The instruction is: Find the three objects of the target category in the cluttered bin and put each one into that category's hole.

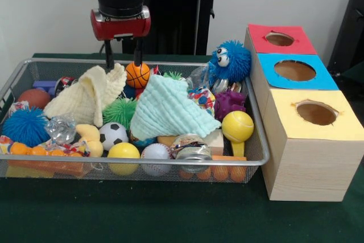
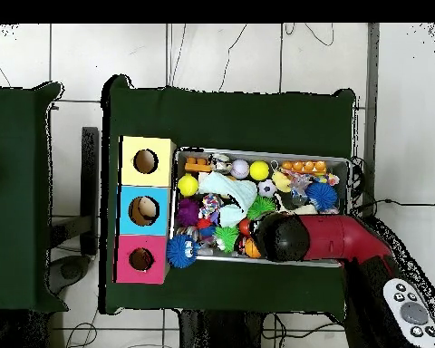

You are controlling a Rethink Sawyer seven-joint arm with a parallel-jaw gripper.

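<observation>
Above the far rim of the wire bin (image 1: pixel 17 78), the tool (image 1: pixel 122 61) hung with its two thin fingers spread apart and nothing between them. One finger stood beside the cream cloth (image 1: pixel 85 98), the other just over the small basketball (image 1: pixel 137 74).

The likeliest trouble, as I judged it, was the crowding. A descent from that spot could catch a fold of the cream cloth along with the ball, or pinch the ball off-centre so that it rolled away under the pale green cloth (image 1: pixel 168 112). A finger could also strike the bin's mesh wall, since the tool sat close to the far rim.

The bin held a heap. Balls looked the most plentiful kind, though which category was wanted I could not tell: the basketball by the far rim, a soccer ball (image 1: pixel 112 134), a yellow ball (image 1: pixel 123 152) and a baseball (image 1: pixel 155 152) along the near rim, and a yellow tennis ball (image 1: pixel 238 126) toward the boxes. Fuzzy toys lay among them, a blue one (image 1: pixel 24 126) at the far end from the boxes and a googly-eyed one (image 1: pixel 230 61) perched on the corner nearest them.

Beside the bin on the green worktop (image 1: pixel 170 214) stood three wooden boxes, each with a round hole: the red box (image 1: pixel 261 46), the blue box (image 1: pixel 324 78) and the yellow box (image 1: pixel 341 123). Nothing showed inside any of them from the front.
</observation>
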